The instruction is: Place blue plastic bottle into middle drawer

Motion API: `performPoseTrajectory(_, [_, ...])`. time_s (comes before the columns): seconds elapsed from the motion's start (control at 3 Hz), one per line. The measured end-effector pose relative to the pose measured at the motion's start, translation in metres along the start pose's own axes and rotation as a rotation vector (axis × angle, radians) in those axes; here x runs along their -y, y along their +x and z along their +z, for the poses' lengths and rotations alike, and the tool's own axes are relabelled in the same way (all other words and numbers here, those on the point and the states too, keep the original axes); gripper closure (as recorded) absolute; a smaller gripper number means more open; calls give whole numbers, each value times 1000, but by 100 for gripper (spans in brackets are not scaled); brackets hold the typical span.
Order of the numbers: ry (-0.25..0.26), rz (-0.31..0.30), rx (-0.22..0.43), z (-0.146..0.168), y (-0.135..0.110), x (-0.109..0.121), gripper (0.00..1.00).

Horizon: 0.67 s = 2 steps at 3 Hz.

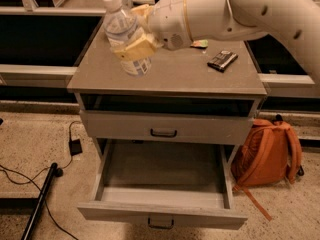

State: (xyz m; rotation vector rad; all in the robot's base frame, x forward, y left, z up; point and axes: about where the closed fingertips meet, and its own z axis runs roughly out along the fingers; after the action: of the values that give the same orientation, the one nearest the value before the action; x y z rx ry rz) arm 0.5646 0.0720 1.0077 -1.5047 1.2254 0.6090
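The blue plastic bottle [121, 28], clear with a white cap and a pale label, is held tilted above the front left of the cabinet top [170, 76]. My gripper [134, 48] is shut on the bottle's lower half, with the yellowish fingers [136, 50] wrapped around it, and the arm reaches in from the upper right. The middle drawer [162, 215] is pulled open below, and what shows of its inside holds nothing. It has a small dark handle at the front centre. The upper drawer front [164, 129] is shut.
A small dark flat object [222, 60] and a greenish packet [200, 44] lie on the right of the cabinet top. An orange backpack [268, 154] leans against the cabinet's right side. Cables and a black pole [40, 200] lie on the floor at left.
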Motion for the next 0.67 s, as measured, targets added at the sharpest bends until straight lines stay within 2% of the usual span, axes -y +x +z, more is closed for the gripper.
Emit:
performPoseTrajectory(0.33, [6,53,-40,-16,25,-24,100])
performPoseTrajectory(0.67, [6,52,-42,-16,27,-24,100])
